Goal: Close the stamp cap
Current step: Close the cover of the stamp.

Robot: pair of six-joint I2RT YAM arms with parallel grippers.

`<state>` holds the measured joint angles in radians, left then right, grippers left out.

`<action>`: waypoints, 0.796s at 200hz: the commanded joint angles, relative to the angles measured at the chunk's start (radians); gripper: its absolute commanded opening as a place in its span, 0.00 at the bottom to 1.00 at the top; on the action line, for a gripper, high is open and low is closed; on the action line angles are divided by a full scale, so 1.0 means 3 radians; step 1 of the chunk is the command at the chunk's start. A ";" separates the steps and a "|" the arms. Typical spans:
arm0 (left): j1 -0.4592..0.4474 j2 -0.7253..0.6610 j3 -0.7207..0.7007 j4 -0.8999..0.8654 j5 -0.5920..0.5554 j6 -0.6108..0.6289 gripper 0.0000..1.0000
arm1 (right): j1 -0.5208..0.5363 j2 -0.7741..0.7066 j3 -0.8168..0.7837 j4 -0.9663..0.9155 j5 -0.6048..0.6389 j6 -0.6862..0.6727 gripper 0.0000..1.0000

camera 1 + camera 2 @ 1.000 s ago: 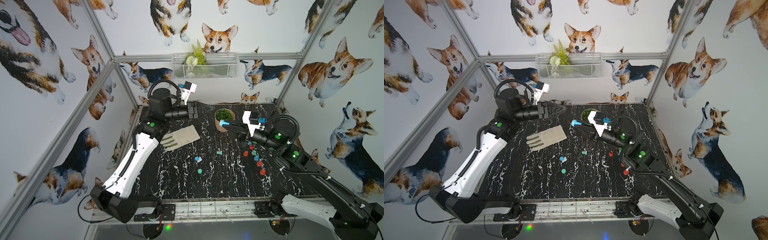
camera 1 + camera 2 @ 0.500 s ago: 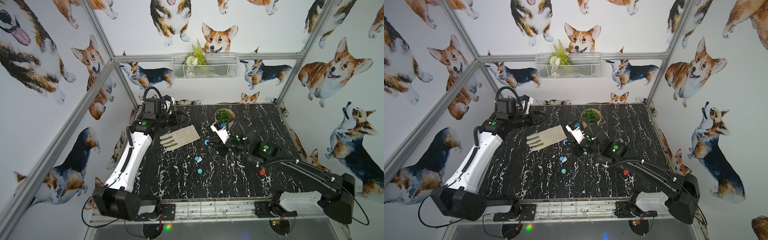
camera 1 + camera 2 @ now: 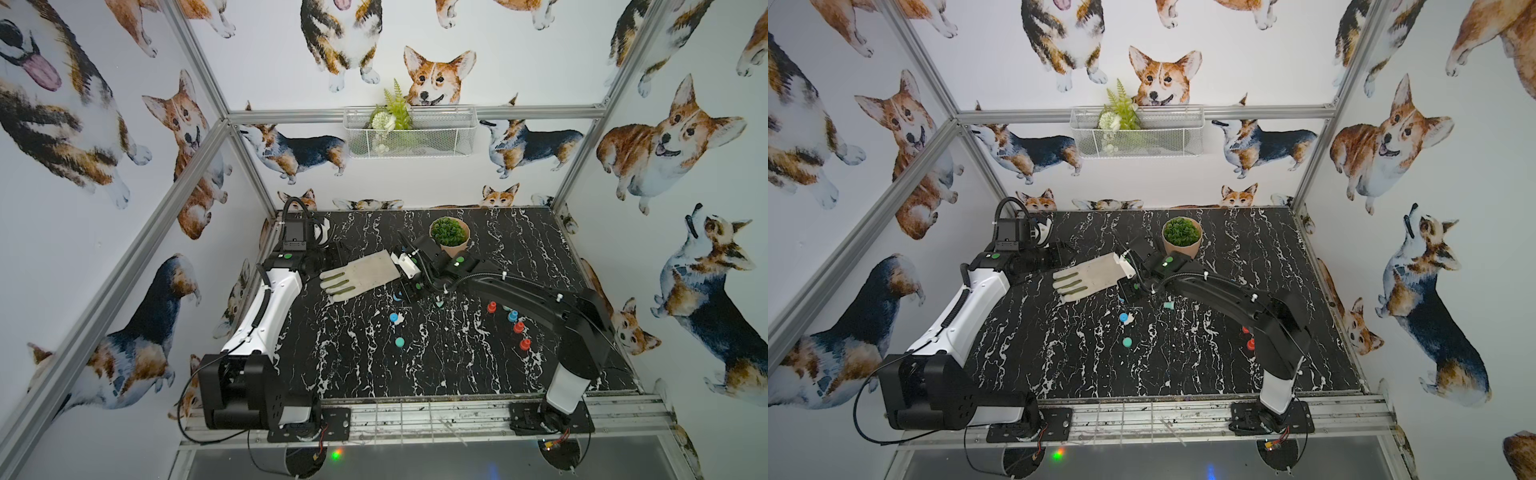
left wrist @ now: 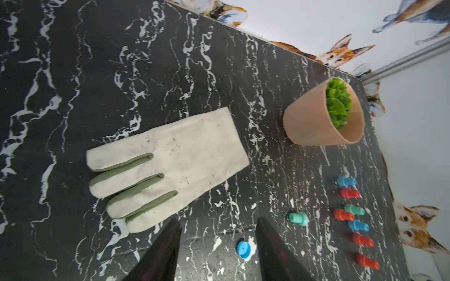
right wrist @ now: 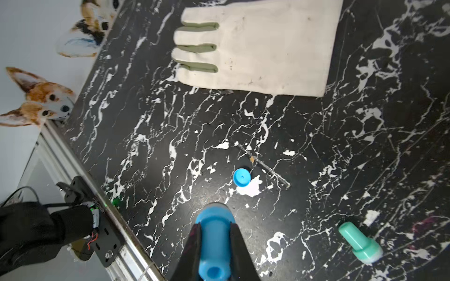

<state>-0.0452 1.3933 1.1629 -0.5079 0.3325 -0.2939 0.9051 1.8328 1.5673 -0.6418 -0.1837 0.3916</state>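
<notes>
While R gripper (image 5: 215, 225) clamps blue stamp (image 5: 214, 245) — L gripper (image 4: 219, 220) open.

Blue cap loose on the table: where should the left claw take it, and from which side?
I would grip the blue cap by its round side wall, coming straight down from above, fingers across its width. It lies flat on the table as a low disc, apart from the glove and teal stamp, so only its rim offers opposing faces. The left claw stands open.
</notes>
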 commanded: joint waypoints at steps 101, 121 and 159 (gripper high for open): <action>0.0161 -0.0018 -0.0212 0.0302 -0.0144 -0.0008 0.53 | -0.0077 0.1111 0.0878 -0.0752 -0.0267 0.0249 0.00; 0.0162 -0.0017 -0.0210 0.0302 -0.0137 -0.0010 0.53 | -0.0072 0.1198 0.0915 -0.0760 -0.0282 0.0250 0.00; 0.0161 -0.0016 -0.0214 0.0292 -0.0121 -0.0012 0.53 | -0.0052 0.1321 0.0970 -0.0782 -0.0369 0.0219 0.00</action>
<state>0.0006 1.3914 1.0996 -0.4408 0.2871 -0.2996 0.8837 2.2139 1.8416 -0.8509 -0.2718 0.4473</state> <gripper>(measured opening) 0.533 0.157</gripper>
